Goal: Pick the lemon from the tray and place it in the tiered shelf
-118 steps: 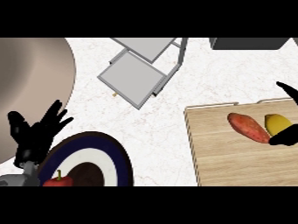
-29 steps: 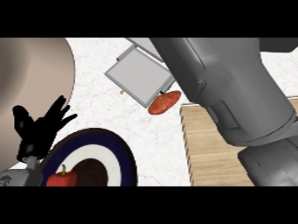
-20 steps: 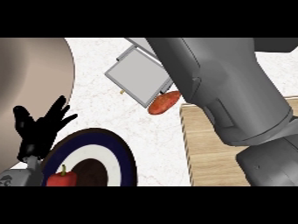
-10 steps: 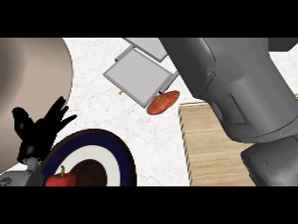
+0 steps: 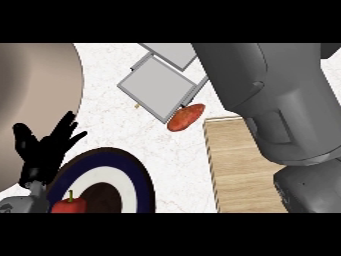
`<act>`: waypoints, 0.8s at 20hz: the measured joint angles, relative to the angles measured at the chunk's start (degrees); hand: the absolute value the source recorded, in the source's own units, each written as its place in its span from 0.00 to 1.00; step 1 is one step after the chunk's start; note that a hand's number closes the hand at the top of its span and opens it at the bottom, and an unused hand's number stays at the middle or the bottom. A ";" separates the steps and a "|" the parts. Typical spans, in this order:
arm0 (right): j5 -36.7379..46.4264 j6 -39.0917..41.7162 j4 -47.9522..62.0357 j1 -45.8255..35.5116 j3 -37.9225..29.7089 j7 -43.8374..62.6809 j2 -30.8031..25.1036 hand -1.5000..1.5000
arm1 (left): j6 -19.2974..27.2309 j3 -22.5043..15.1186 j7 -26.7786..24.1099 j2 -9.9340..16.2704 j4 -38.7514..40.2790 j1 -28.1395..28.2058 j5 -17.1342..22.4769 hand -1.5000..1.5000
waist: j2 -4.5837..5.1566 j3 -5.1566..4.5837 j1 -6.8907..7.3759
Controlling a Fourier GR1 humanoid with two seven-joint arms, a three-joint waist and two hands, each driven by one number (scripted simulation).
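The counter (image 5: pixel 121 125) is white, faintly marbled stone, and everything here is placed relative to the wooden tray (image 5: pixel 239 165) lying on it at the lower right. Far to the tray's left, a broad beige-brown curved surface (image 5: pixel 18 110) fills the edge of the view. Just inside it, well left of the tray, the left hand (image 5: pixel 44 150) rests with its black fingers spread and pointing up, holding nothing. Below that hand, still left of the tray, sits a round plate (image 5: pixel 125 175) with dark blue and white rings and a dark centre (a red bell pepper with a thick stem lies on its lower left part).

Up and to the left of the tray stands the tiered shelf (image 5: pixel 158 87), its grey flat levels seen from above. Between the shelf's lower corner and the tray's top left corner is a reddish-orange oval fruit or vegetable (image 5: pixel 185 117), just beside the shelf's edge.

Over the tray, the right forearm (image 5: pixel 276 110) stretches up across the view, big and grey, covering much of the wood. The right hand is out of sight, so its state cannot be told. The lemon cannot be seen anywhere either.
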 measured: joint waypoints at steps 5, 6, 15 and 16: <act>6.24 -4.38 -2.15 0.65 -0.73 1.64 -1.20 0.00 | 0.28 0.69 0.41 0.28 0.14 0.67 -0.02 0.50 | -0.48 0.04 -1.14; 7.87 -4.66 -2.57 1.03 -0.84 2.30 -1.43 0.00 | 0.07 1.09 0.45 0.66 0.39 0.66 0.12 0.50 | -0.57 0.03 -1.47; 18.46 -4.58 -14.87 3.53 -4.81 7.67 -2.41 0.00 | 0.66 2.63 0.12 0.81 0.43 3.26 0.29 0.50 | -2.01 0.25 -4.55; 19.22 -4.35 -16.91 4.06 -5.29 8.05 -1.90 0.00 | 0.70 2.86 -0.32 0.72 0.54 3.53 0.35 0.50 | -2.12 0.26 -4.80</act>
